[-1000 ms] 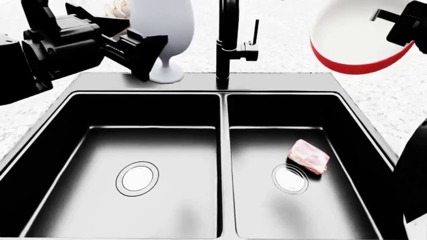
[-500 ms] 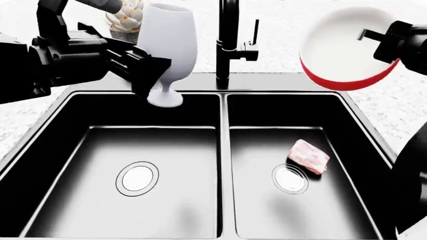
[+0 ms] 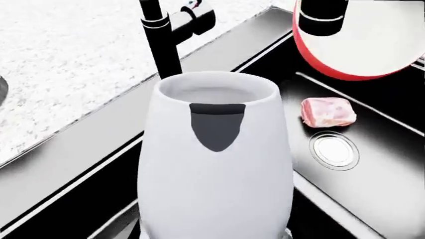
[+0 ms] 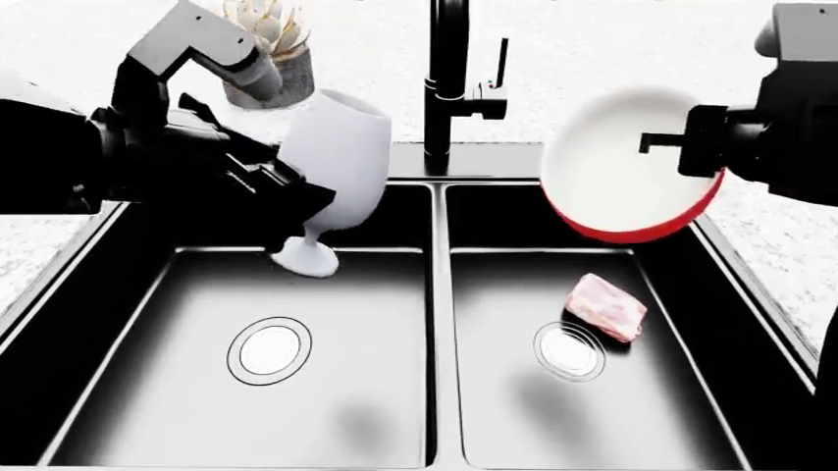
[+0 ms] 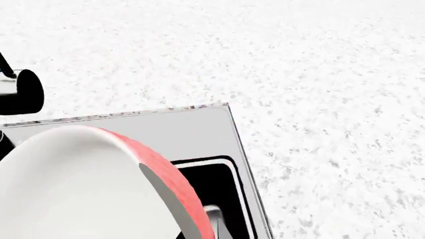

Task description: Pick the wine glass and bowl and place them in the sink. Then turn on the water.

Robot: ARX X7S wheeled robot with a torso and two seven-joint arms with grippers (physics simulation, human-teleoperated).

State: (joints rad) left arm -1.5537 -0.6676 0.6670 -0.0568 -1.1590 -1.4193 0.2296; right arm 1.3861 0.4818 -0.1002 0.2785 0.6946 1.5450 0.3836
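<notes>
Speckled granite counter [image 4: 772, 226] holds the black sink [image 4: 433, 324] and (seemingly) a potted plant [image 4: 269, 44].

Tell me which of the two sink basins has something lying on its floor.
The basin on the robot's right: a small pink lump lies beside its round drain. The left basin shows only its drain.

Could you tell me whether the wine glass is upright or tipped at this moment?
Tipped: in the head view the wine glass leans, rim toward the faucet, foot lower left, held over the sink's left basin.
</notes>
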